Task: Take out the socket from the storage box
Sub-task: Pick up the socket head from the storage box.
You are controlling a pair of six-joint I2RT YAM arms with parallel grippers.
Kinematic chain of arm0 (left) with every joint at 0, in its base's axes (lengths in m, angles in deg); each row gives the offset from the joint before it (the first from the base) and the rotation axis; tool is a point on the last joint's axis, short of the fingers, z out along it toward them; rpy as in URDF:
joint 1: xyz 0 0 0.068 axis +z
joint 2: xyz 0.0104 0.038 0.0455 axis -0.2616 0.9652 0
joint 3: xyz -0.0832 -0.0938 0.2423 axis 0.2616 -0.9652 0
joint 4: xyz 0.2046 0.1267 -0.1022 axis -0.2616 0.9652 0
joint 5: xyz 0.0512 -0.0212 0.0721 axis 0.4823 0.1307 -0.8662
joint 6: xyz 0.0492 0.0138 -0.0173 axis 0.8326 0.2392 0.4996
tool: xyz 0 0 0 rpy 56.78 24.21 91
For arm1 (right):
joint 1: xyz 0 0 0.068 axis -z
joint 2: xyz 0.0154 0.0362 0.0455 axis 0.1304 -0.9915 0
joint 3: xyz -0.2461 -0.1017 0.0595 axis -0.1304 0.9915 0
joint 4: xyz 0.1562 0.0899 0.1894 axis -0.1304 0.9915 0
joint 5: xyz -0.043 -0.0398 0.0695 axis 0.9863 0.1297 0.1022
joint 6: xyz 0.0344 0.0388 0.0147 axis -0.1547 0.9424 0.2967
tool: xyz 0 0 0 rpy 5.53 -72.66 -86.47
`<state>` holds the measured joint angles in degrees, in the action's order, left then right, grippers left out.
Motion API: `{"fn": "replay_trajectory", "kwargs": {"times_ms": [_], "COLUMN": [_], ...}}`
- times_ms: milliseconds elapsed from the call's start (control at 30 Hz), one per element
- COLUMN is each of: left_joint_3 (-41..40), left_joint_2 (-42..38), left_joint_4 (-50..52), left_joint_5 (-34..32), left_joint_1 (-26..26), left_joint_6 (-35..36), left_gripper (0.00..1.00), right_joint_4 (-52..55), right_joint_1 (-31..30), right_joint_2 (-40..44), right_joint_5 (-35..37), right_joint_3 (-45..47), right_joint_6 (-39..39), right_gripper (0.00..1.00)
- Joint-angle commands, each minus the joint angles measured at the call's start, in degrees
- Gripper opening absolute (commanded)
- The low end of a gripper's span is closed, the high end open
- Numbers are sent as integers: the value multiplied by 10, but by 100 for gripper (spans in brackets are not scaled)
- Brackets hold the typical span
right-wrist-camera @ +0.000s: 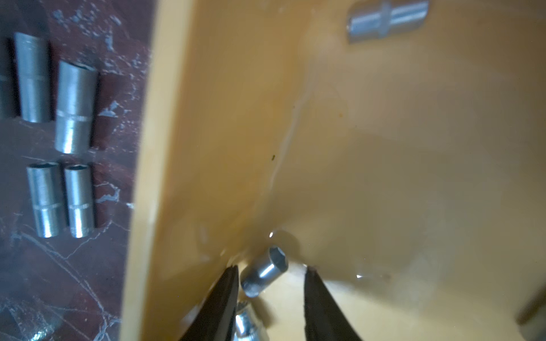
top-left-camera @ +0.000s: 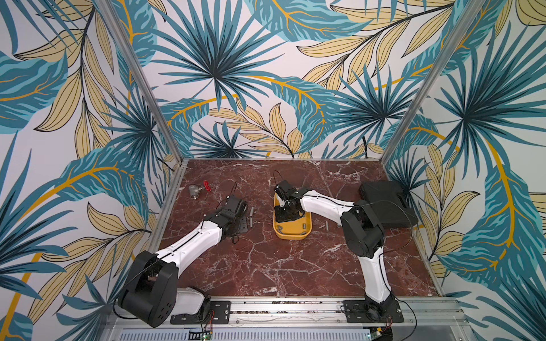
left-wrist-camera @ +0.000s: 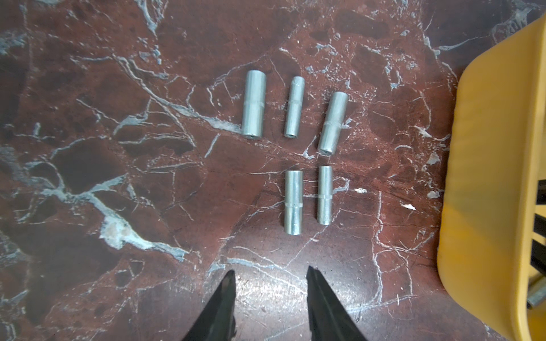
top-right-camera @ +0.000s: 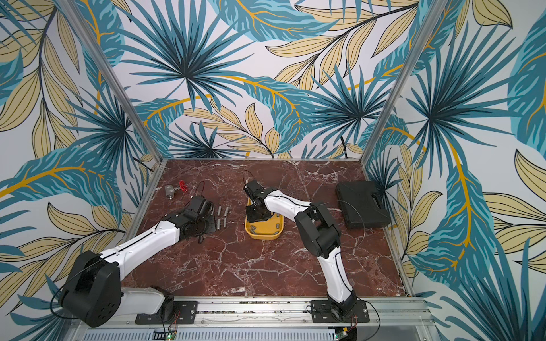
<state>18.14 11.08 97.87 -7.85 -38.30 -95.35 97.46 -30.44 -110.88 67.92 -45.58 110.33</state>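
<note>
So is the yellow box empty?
Not empty: a short socket lies in the storage box at the right gripper, a longer socket farther off.

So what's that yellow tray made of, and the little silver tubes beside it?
The storage box looks like smooth, slightly glossy plastic: moulded rounded rim, soft reflections. The sockets beside it look like bare metal, probably steel: bright silvery shine, a knurled band round each.

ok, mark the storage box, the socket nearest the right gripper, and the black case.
storage box [top-left-camera: 291,235]: in a top view, outer face of its near wall.
socket [right-wrist-camera: 263,271]: right wrist view, middle of its barrel.
black case [top-right-camera: 362,205]: in a top view, middle of its lid.
</note>
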Motion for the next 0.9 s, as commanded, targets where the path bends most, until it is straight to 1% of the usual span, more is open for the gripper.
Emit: {"fn": "replay_trajectory", "kwargs": {"times_ms": [0,167,333,433,567,733,867], "left_joint_3": [-5,-6,-5,-6,-8,-1,-7], "left_joint_2": [-15,-15,-12,-13,-14,-20,-33], "left_joint_4": [-1,-1,-5,-5,-2,17,13], "left_joint_5": [-6,-7,-4,-4,-13,-25,-27], "left_joint_1": [4,4,4,4,4,4,4], "left_joint_6": [6,6,5,4,9,16,8], "left_gripper": [43,43,43,43,43,43,43], "right_joint_4": [20,55,63,59,33,21,16], "right_joint_1": [-3,-11,-12,-12,-9,2,23], "right_joint_2": [-18,-25,-21,-16,3,36,80], "right_joint_5": [11,69,90,85,60,44,27], "right_joint_3": [0,-4,8,14,26,23,25], "right_joint_6": [6,-20,-30,-29,-21,-19,-18], "right_gripper": [34,29,21,17,12,9,8]}}
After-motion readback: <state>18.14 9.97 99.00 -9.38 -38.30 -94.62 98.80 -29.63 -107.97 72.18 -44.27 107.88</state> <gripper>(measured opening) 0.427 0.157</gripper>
